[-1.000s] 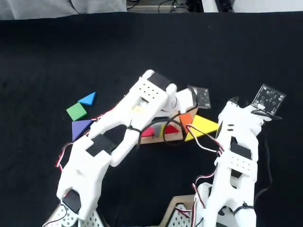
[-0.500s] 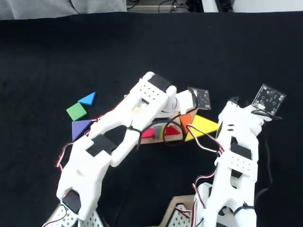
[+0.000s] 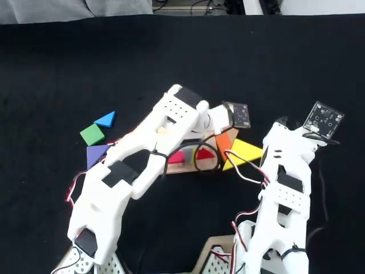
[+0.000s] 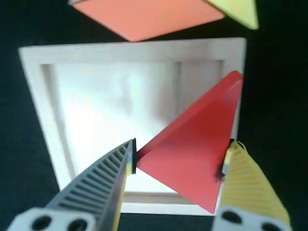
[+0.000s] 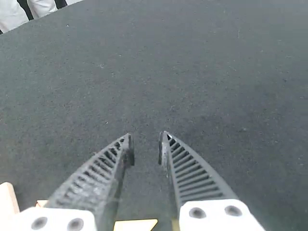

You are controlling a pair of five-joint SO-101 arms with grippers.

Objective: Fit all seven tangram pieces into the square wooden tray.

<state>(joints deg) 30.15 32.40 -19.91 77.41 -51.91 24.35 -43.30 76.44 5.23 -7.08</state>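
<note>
Left end effector (image 4: pixel 179 156) is clamped on the red triangle (image 4: pixel 192 144), one finger at a corner and the other on the edge opposite, with the jaws spread wide to span it. The piece is tilted above the tray (image 4: pixel 33 96), one corner pointing out over the rim. Can't tell if it touches the tray floor. The visible part of the floor is bare wood.

In the high view the left arm (image 3: pixel 142 154) runs from near-left to the middle of the black surface (image 3: pixel 57 68) and covers most of the tray (image 3: pixel 183 167). Bits of the red triangle (image 3: pixel 205 153) show under it.

The orange piece (image 3: pixel 223 140) is at the tray's right side and the yellow triangle (image 3: pixel 246 152) is just right of that, the two touching or nearly so. Can't tell if the orange one sits on the rim.

Well left of the tray there's a loose cluster: the blue triangle (image 3: pixel 105 119) farthest, the green square (image 3: pixel 92 135) just nearer, and the purple triangle (image 3: pixel 97 153) nearest.

Right end effector (image 5: pixel 144 142) is over bare surface with only a narrow gap between the tips and nothing in it. The right arm (image 3: pixel 285 182) is right of the yellow triangle.
</note>
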